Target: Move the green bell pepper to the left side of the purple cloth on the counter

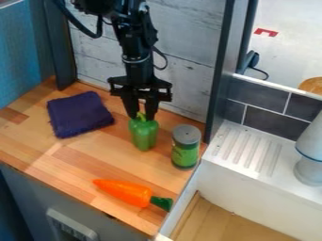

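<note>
Hanging upright over the wooden counter [82, 153], my claw [140, 113] is at the top of the green pepper [144, 135], around its stem. My fingers are partly closed, with the stem between them, but I cannot tell whether I have hold of the pepper. Near it, on the view's right, stands a green can with a grey lid [185, 147], the closest obstacle; the pale plank wall [182, 77] blocks me behind. A folded purple cloth [78, 114] lies to the left, an orange carrot [129, 192] toward the front edge, and the white sink [252, 176] adjoins the counter's right side.
</note>
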{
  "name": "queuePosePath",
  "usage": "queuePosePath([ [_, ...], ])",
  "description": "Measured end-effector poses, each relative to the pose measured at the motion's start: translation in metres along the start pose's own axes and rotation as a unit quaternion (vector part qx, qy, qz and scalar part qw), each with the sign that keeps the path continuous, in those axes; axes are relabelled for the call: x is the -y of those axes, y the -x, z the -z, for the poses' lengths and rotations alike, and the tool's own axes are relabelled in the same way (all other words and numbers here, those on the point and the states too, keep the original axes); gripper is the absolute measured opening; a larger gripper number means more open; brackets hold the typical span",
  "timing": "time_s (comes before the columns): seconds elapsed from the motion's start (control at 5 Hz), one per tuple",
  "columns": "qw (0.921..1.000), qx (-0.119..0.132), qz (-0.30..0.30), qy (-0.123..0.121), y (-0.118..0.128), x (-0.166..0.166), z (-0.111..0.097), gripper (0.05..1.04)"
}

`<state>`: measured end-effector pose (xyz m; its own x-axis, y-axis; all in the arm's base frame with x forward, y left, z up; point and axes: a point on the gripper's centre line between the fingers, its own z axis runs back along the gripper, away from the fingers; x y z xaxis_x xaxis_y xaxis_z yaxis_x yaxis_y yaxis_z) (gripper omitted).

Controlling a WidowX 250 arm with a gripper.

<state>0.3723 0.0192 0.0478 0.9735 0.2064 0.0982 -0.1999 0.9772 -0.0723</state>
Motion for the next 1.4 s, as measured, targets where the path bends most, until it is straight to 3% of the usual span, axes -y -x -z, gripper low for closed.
queuePosePath([
  [0.2,1.0000,0.000,0.004,0.000,0.000,0.001,0.000,0.252],
  [0.6,1.0000,0.006,0.006,0.004,0.009,-0.004,-0.007,0.189],
  [1.0,0.9957,0.059,-0.072,0.003,0.027,-0.081,-0.039,0.102],
  [1.4,0.9857,0.070,-0.151,0.025,0.044,-0.147,-0.047,0.102],
])
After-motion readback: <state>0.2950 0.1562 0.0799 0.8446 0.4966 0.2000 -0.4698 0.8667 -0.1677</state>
